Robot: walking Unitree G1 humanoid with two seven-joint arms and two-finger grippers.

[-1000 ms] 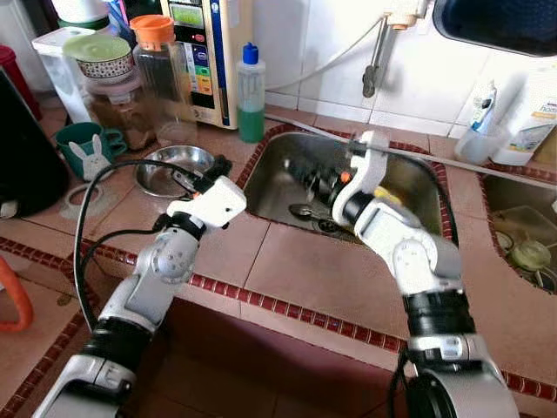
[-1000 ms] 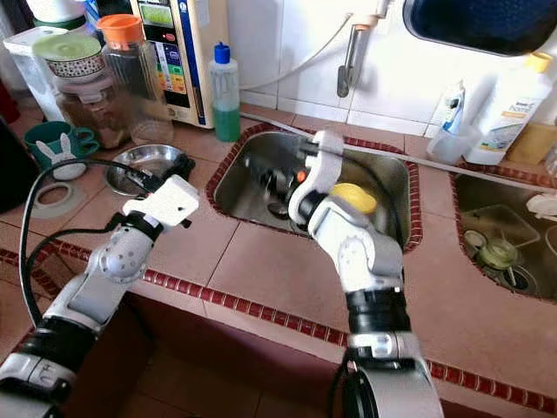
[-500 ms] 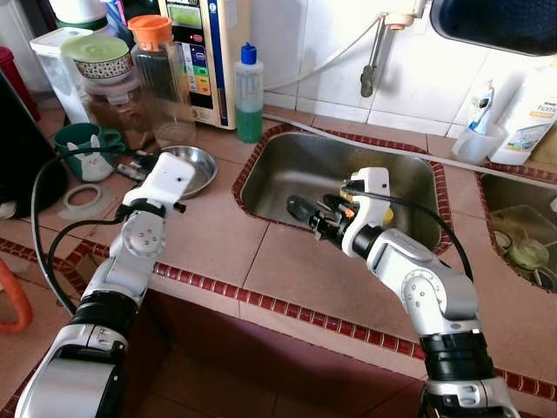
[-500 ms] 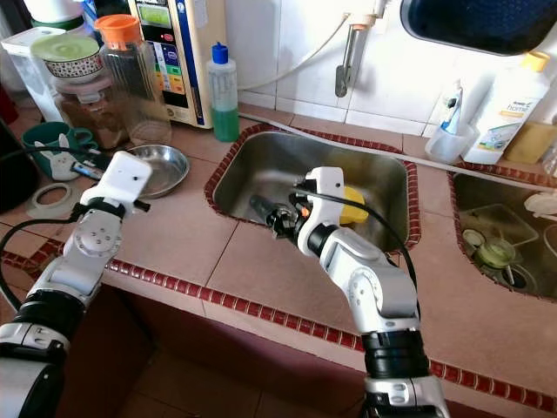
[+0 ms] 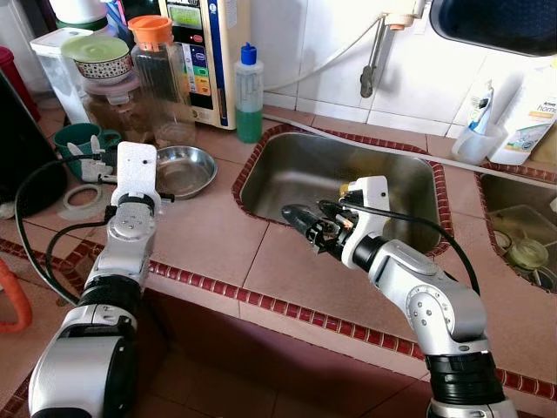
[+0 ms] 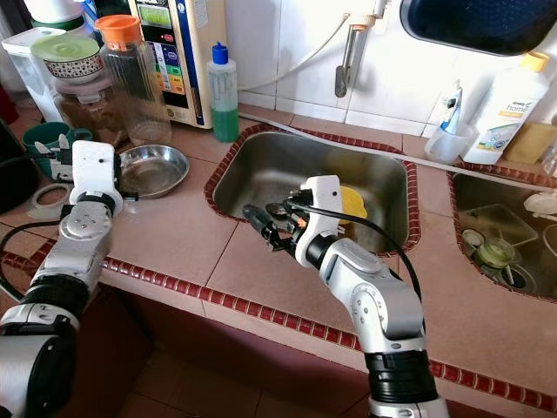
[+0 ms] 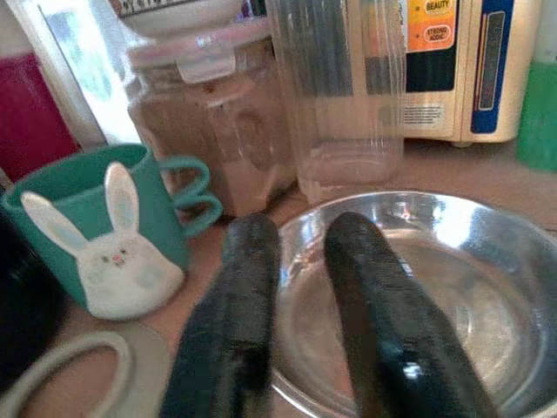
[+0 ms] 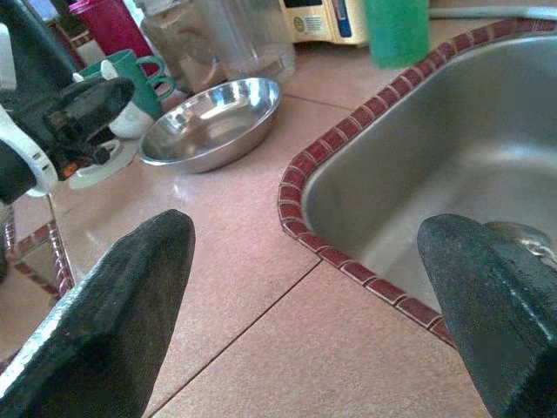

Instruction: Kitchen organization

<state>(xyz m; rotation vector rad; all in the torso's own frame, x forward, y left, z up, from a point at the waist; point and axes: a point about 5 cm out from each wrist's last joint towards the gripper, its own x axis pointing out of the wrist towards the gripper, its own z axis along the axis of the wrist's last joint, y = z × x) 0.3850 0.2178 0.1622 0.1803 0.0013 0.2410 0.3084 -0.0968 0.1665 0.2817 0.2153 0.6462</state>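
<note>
Left wrist view, round shiny steel bowl [image 7: 452,287], glossy black left tool [image 7: 300,287]

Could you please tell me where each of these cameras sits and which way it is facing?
Left and right eye views: on the head, looking forward and down at the tiled counter and sink; both silver arms show.
Left wrist view: along the left gripper toward the steel bowl and the rabbit mug.
Right wrist view: between the right gripper's wide-open fingers, across the sink edge.
Shared: all views show the steel bowl.
</note>
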